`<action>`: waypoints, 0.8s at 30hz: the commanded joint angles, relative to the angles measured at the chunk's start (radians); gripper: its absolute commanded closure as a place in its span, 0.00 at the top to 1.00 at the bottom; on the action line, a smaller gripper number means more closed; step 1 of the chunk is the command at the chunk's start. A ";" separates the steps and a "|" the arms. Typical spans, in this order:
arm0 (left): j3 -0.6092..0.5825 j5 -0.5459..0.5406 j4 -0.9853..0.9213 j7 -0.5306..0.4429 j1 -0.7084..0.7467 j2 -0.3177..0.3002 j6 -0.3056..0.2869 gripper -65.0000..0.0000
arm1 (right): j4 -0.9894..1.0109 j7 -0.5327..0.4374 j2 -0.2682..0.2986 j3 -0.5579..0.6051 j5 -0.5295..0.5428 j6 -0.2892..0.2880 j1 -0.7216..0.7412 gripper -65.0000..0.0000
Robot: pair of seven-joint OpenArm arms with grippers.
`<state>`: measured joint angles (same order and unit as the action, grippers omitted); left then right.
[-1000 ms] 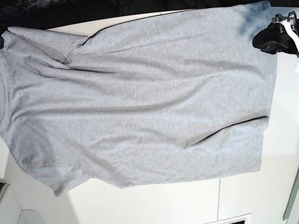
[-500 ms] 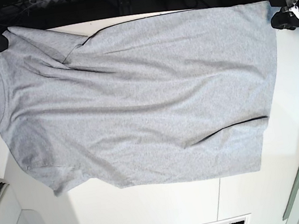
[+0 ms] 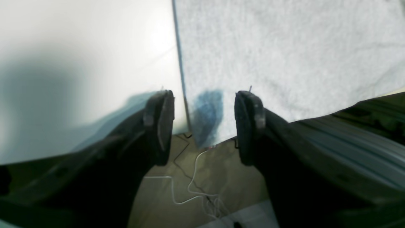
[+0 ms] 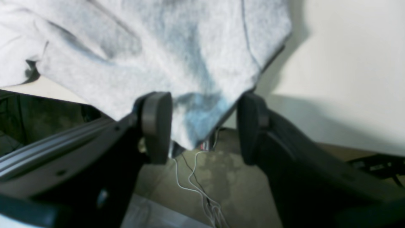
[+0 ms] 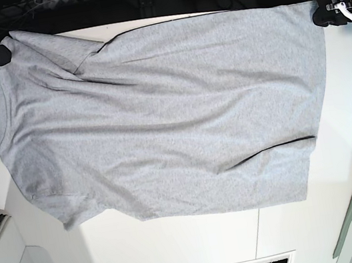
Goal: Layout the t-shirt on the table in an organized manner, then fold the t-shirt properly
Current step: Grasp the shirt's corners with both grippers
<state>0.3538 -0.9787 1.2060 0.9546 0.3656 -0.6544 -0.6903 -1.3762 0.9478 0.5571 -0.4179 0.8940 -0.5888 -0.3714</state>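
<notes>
Left gripper [image 3: 204, 126]: we see fingers wide around shirt corner.
Right gripper [image 4: 204, 126]: fingers wide around shirt [image 5: 161, 120] corner.
Risk: overhanging corner slides off table [image 5: 183, 252].

Even, bright overhead light fills the base view; the wide white tabletop [image 5: 183, 252] is nearly blown out, and the heather-grey cotton t-shirt [image 5: 161, 120] shows soft fold shadows. Both wrist views are blurred, with bluish shadows on the cloth near the tabletop's edge and glare on the white surface.

Heather-grey t-shirt [image 5: 161, 120] on white table [image 5: 183, 252]; black hands.
</notes>
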 commanded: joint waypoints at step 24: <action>0.004 -0.244 0.122 0.077 0.007 -0.016 -0.008 0.00 | -0.075 0.045 -0.023 -0.050 0.034 -0.018 0.018 0.00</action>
<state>0.3481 -1.2133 1.3163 1.0397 0.3717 -0.6453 -0.6895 -1.4345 1.0058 0.5098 -0.4549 0.9073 -0.5991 -0.3557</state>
